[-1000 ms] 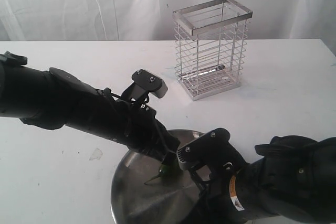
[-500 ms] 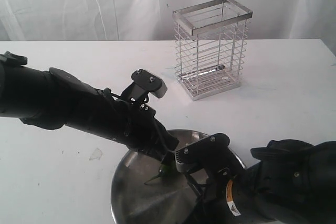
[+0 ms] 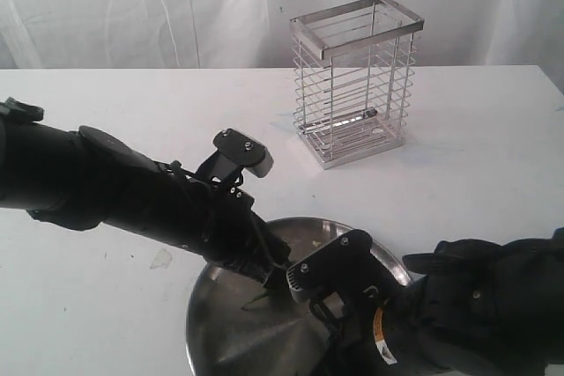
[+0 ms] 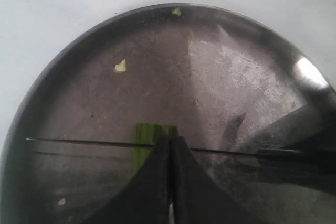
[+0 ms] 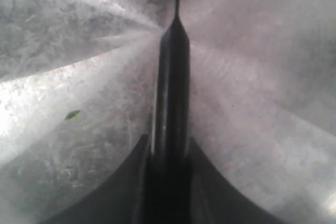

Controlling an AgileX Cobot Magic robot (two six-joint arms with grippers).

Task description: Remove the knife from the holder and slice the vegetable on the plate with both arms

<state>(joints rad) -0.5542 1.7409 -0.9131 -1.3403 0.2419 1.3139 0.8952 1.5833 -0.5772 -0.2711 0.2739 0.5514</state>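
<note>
The left gripper (image 4: 169,145), fingers together, is on the knife blade above the vegetable (image 4: 147,132) on the plate (image 4: 236,77); the right gripper (image 5: 169,153), clamped on the knife (image 5: 170,103) handle, sets the blade across it, where a skewed stroke risks rolling the vegetable loose.

White table (image 3: 106,103), wire holder (image 3: 352,85), steel plate (image 3: 225,336)
</note>
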